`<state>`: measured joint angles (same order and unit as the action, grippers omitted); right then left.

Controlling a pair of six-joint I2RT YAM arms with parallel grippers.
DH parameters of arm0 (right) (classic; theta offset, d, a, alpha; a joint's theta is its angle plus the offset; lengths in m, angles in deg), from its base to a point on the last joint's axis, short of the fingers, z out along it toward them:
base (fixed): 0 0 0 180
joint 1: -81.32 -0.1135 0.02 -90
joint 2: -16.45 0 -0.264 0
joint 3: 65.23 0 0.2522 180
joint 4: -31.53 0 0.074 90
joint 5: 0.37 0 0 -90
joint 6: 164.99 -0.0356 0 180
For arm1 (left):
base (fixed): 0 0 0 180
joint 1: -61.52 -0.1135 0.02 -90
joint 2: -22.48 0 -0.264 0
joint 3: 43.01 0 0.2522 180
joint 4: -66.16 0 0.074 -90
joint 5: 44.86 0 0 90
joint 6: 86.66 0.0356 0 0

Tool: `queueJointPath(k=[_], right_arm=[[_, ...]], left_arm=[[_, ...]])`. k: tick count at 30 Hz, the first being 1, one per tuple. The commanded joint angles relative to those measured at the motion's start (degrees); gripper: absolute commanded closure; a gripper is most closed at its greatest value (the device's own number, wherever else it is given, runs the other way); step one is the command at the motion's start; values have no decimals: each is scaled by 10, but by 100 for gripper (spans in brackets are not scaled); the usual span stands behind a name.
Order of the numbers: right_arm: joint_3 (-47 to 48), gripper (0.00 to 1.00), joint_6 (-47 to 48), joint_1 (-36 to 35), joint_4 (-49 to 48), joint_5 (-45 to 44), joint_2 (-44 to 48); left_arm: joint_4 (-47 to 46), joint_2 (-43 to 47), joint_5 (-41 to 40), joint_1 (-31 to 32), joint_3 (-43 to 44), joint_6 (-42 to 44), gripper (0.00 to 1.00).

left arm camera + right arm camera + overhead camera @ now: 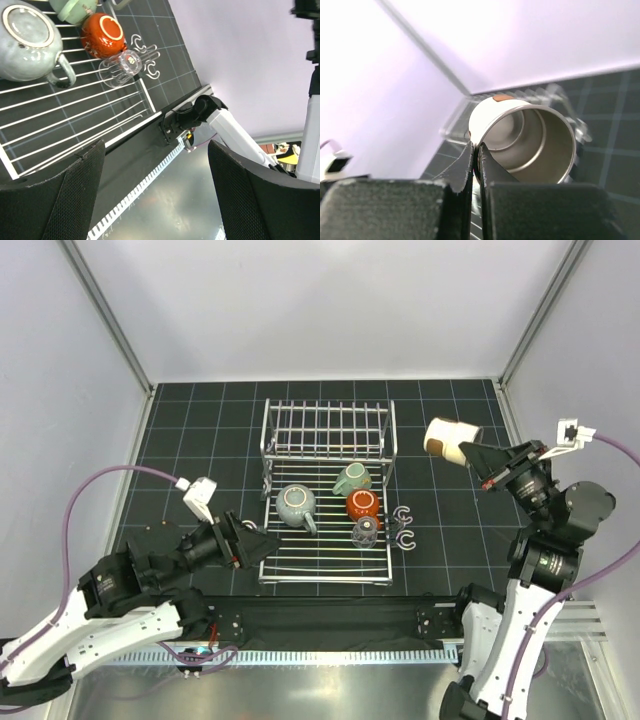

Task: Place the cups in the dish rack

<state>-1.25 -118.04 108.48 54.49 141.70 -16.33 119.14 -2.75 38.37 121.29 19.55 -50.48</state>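
Nearest, left gripper (262,545): I see it high by the front left corner of the dish rack (300,562). Its jaws are spread wide, with nothing between them and nothing touched.
Rack base: four cups already sit on the thin rods. The small clear glass (366,530) is nearest me and the glossy orange-brown mug (362,504) is just behind it. The pale grey-green round mug (296,505) is to their left. The mint-green mug (352,478) is furthest back, close to the upright bars.
Beside the rack: two white hooks (403,527) lie on the black mat (200,440), just right of the rack base. They are not cups.
Last cup: the cream tumbler (447,438) is the only cup outside the rack. It hangs in the air to the right of the rack's upright section, tipped on its side with its mouth towards the right arm.
Tumbler handling: I judge it rigid and fairly light. The outside is smooth cream and the lining looks like shiny metal, so it is probably slippery. It has no handle, so the rim wall is the natural hold, though a pinch there may let it pivot.
Right arm: the right gripper (480,456) is clamped on the tumbler's rim. One finger is inside the mouth and one outside, with only the thin wall between them.
Upright bars: this is the farthest part of the rack, standing behind the four cups.
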Motion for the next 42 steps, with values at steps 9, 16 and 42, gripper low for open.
queueJointPath(k=[9,16,42], right_arm=[[37,96,-363,-150,-443,102,-70],[4,96,-495,-318,-624,104,-109],[-80,96,-235,-694,-429,-196,-142]], left_arm=[[-85,4,30,2,-17,-1,20],[-245,-2,136,2,-40,30,10],[-437,-27,97,2,-66,27,0]])
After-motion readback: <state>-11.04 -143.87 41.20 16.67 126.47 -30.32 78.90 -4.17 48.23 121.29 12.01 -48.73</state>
